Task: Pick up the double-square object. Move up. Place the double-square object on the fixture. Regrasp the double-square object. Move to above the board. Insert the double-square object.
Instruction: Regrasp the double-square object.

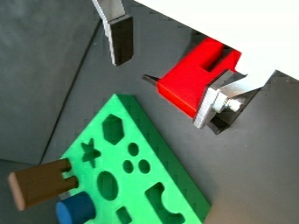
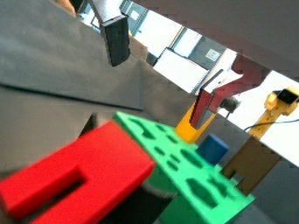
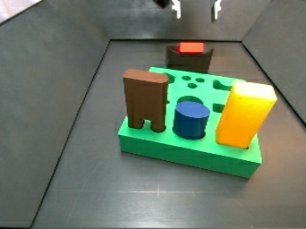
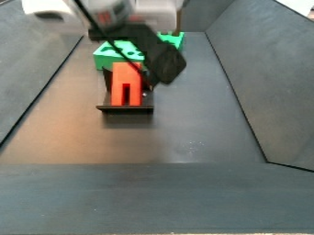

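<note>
Double-square object (image 4: 127, 81): bright red, forked, standing on the fixture (image 4: 127, 110), long side rising from the fixture's base plate, slot between its prongs showing in a wrist view (image 2: 70, 179). Likely rigid and light, a hard plastic-looking block; smooth faces, so probably a little slippery between flat pads. No sign of fragility. Best taken across two flat parallel side walls, near the middle of the length, clear of the slot, so as not to tilt when lifted. Sits just beyond the board (image 3: 191, 134), toward the end of the worktop away from the camera in that side view (image 3: 191, 48).

Pincer (image 3: 196, 9): above the red block, well clear of it, silver fingers (image 1: 121, 39) spread apart, nothing between them. Judged ready for the regrasp step, not yet done.

Board bright green, lying flat mid-worktop, several cut-outs free. Standing in it along its near edge: a brown forked block (image 3: 146, 98), a blue cylinder (image 3: 191, 118), a yellow block (image 3: 245, 112). Worth keeping the carry path high over those three.
</note>
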Available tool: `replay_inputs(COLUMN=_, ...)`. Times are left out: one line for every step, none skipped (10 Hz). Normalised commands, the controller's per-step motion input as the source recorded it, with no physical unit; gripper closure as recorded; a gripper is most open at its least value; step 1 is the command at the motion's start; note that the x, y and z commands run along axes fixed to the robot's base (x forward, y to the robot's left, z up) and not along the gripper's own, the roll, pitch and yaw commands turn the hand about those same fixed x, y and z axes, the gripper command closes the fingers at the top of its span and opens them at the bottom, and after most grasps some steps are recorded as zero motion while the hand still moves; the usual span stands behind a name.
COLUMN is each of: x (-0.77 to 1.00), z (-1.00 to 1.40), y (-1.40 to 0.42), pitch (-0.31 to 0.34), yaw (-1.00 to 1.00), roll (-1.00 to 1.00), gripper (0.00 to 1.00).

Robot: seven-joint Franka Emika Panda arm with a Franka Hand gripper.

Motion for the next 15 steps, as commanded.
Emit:
replay_inputs(x=-0.14, z=0.89, y=-0.86, pitch=0.064, yaw=0.02, roll=1.0, gripper=0.0)
replay_inputs(x=-0.13, z=0.82, y=-0.85, pitch=0.064, yaw=0.02, roll=1.0, gripper=0.0)
replay_inputs(x=-0.13, z=0.66, y=-0.7, pitch=0.051, yaw=0.02, roll=1.0, gripper=0.0)
replay_inputs(x=-0.13, z=0.47, y=-0.55, pitch=0.043, yaw=0.02, roll=1.0, gripper=0.0)
replay_inputs(x=-0.09, z=0.18, y=-0.33, pitch=0.04, yaw=0.02, roll=1.0, gripper=0.0)
replay_inputs(x=-0.06, z=0.07, y=-0.21, pitch=0.039, yaw=0.02, roll=1.0, gripper=0.0)
replay_inputs(x=-0.02, z=0.04, y=-0.04, pitch=0.042, yaw=0.02, roll=1.0, gripper=0.0)
replay_inputs(x=-0.01, z=0.03, y=0.0, pitch=0.042, yaw=0.02, roll=1.0, gripper=0.0)
replay_inputs(x=-0.01, z=0.0, y=0.0, pitch=0.037, yaw=0.02, roll=1.0, gripper=0.0)
replay_inputs(x=-0.02, z=0.01, y=-0.01, pitch=0.033, yaw=0.02, roll=1.0, gripper=0.0)
replay_inputs(x=-0.03, z=0.01, y=-0.02, pitch=0.027, yaw=0.02, roll=1.0, gripper=0.0)
replay_inputs(x=-0.03, z=0.01, y=-0.02, pitch=0.023, yaw=0.02, roll=1.0, gripper=0.0)
replay_inputs(x=-0.03, z=0.01, y=-0.02, pitch=0.018, yaw=0.02, roll=1.0, gripper=0.0)
replay_inputs(x=-0.03, z=0.01, y=-0.02, pitch=0.013, yaw=0.02, roll=1.0, gripper=0.0)
replay_inputs(x=-0.02, z=0.01, y=-0.02, pitch=0.01, yaw=0.03, roll=1.0, gripper=0.0)
